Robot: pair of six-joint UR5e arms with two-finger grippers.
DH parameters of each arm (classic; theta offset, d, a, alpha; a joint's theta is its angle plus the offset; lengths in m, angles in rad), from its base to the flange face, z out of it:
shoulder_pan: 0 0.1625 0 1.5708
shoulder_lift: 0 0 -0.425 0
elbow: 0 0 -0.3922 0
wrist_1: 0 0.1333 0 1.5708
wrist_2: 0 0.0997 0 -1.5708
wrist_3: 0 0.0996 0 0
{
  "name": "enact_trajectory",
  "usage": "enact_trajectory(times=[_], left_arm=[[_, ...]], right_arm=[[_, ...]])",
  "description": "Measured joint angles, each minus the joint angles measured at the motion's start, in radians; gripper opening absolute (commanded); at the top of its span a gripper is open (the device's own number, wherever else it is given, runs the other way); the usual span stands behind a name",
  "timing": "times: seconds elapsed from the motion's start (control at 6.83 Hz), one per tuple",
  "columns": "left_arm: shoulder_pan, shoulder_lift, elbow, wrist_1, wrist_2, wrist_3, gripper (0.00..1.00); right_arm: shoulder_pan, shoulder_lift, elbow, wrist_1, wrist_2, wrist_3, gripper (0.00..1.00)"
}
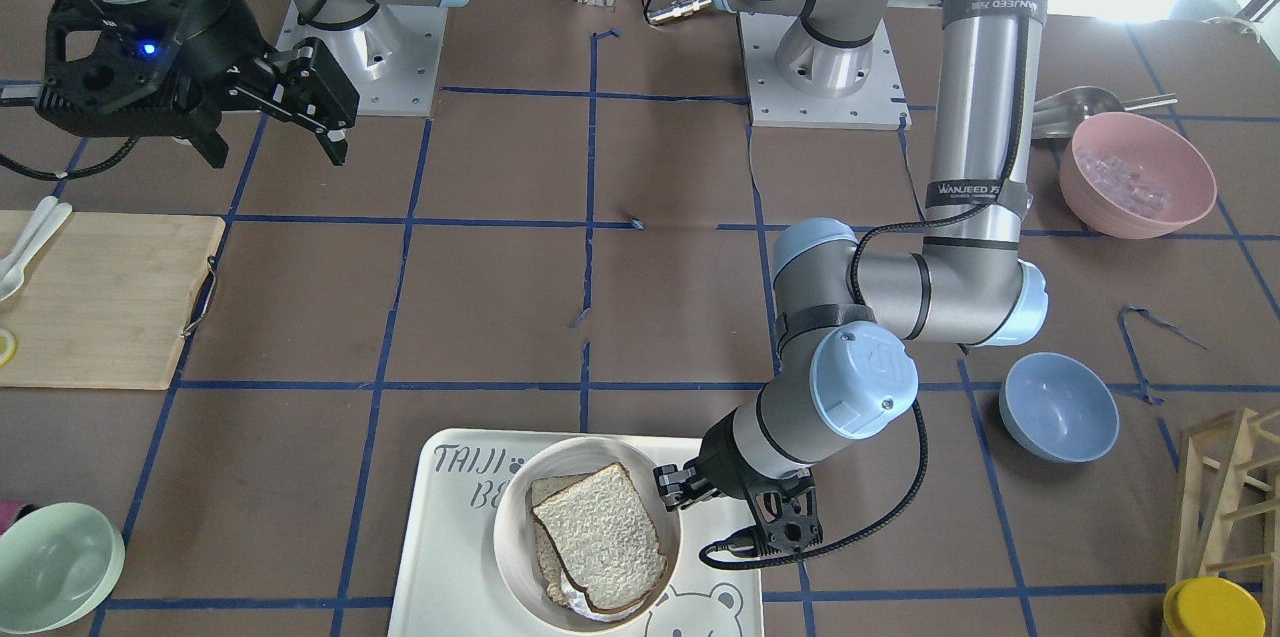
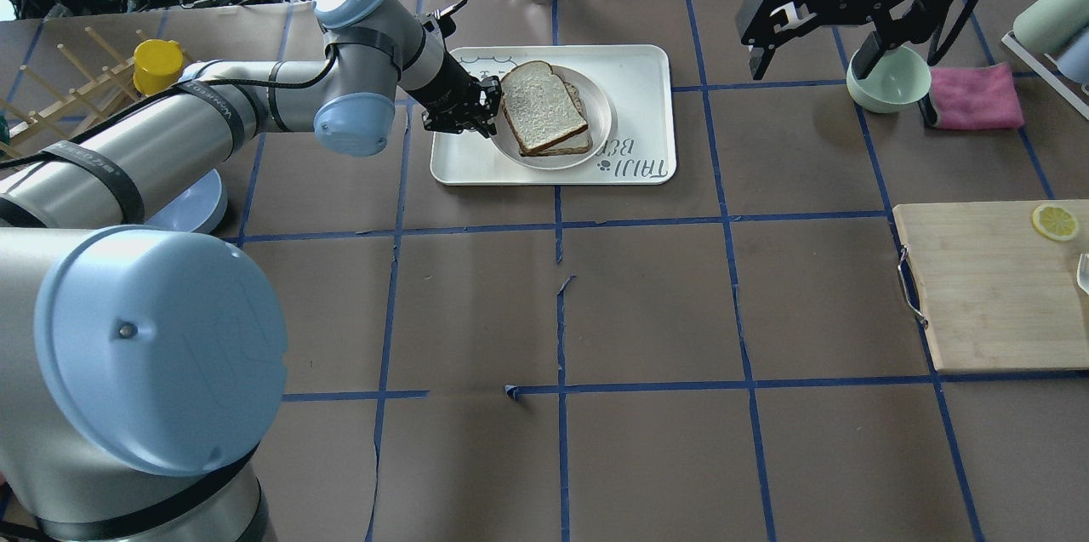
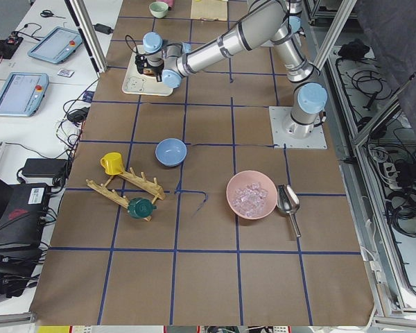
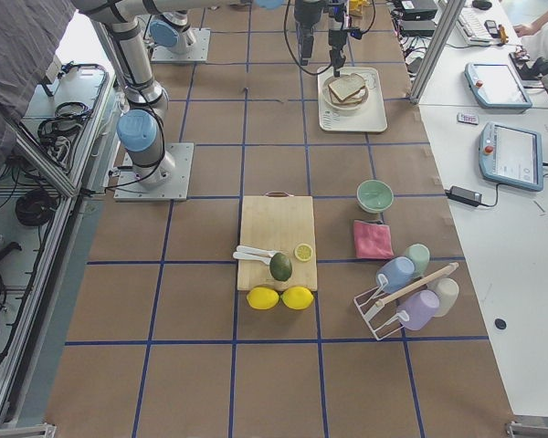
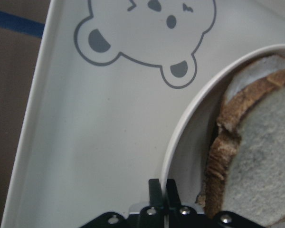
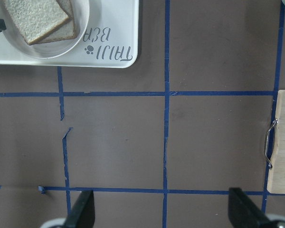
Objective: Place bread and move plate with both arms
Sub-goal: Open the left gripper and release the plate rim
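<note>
My left gripper (image 1: 668, 489) pinches the rim of the round cream-white plate (image 1: 508, 532); the thick pale dark-crusted bread slice (image 1: 600, 529) on it hides most of a tan slice (image 1: 548, 489). My right gripper (image 2: 810, 55) gapes wide above the brown blue-taped table (image 2: 647, 304).

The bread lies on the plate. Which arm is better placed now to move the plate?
Left, I think. The left gripper is shut on the rim of the plate, beside the bread. The right gripper hangs open, raised and well away from the tray.
</note>
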Motion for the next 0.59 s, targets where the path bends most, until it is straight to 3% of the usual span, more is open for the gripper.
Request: enact_trajectory(times=[0.29,0.59], left_arm=[[0.003,0.045,-0.004,-0.042,0.004,0.000,1.00],[0.003,0.180,-0.010,-0.232,0.023,0.004,1.00]], right_arm=[[0.000,0.001,0.000,0.001,0.011,0.000,1.00],[0.000,0.001,0.000,0.001,0.013,0.000,1.00]])
